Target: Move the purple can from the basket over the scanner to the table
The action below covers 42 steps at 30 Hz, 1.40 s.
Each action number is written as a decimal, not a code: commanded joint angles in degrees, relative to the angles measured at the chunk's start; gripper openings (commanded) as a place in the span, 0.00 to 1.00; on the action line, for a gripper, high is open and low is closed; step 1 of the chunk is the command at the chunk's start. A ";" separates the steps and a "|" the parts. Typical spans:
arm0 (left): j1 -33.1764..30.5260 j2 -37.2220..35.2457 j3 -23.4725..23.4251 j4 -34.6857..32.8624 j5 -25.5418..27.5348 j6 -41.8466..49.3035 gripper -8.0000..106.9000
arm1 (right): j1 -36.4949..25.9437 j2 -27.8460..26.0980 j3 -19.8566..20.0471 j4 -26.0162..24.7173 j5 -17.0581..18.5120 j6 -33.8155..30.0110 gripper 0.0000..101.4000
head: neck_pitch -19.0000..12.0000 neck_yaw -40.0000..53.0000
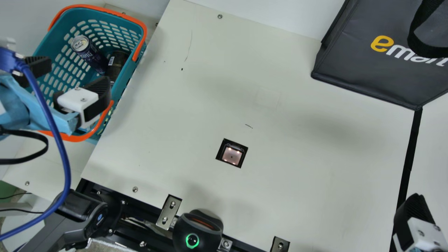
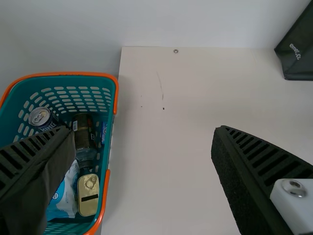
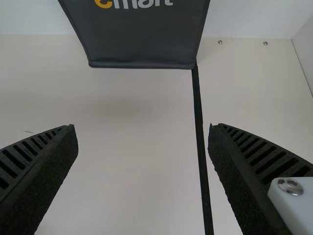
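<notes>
Nearest the camera, the left pincer (image 1: 76,79) is held wide and unloaded, toward six o'clock from the purple can (image 1: 88,54). That can is contained in the basket (image 1: 126,77); whether it is leaning cannot be told. A dark bottle (image 1: 117,64) is lodged just beside it, toward four o'clock.

If the pincer is lowered without being shifted farther over the basket, the side wall may be struck, since basket and bare surface (image 1: 315,154) are both overhung. The bottle could be bumped or caught with the can because so little room is left between them. The orange handles (image 1: 105,9) might be snagged on the lift. If the can is gripped crookedly, it could be dropped, or its code could be missed by the scanner (image 1: 231,156), which is set at four o'clock from it. Farther along four o'clock, the right pincer (image 3: 143,131) is also spread wide, with nothing held; toward three o'clock a dark bag (image 1: 381,66) is stood.

Counted: one purple can, one dark bottle, one gold tin (image 2: 88,197), one pale packet (image 2: 67,196), one basket, two handles, one scanner, one bag, two pincers.
</notes>
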 commanded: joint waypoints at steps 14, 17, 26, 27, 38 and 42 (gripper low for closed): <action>0.00 0.00 0.00 0.00 0.00 0.00 0.85 | 0.00 0.00 0.00 0.00 -0.05 0.00 0.94 | -1.75 0.14; 0.00 0.00 0.00 0.00 0.00 0.00 0.85 | 0.00 0.00 0.00 0.00 -0.05 0.00 0.94 | -1.75 0.14; 5.26 1.44 -0.44 1.28 -0.38 -4.12 0.85 | 0.00 0.00 0.00 0.00 -0.05 0.00 0.94 | -1.75 0.14; 6.38 1.69 -0.52 1.52 -0.54 -4.78 0.85 | 0.00 0.00 0.00 0.00 -0.05 0.00 0.94 | -1.75 0.14; 22.30 4.86 -0.31 0.84 -2.79 -6.61 0.85 | 0.00 0.00 0.00 0.00 -0.05 0.00 0.94 | -1.75 0.14; 29.31 6.62 -0.21 -1.71 -3.95 -3.60 0.85 | 0.00 0.00 0.00 0.00 -0.05 0.00 0.94 | -1.75 0.14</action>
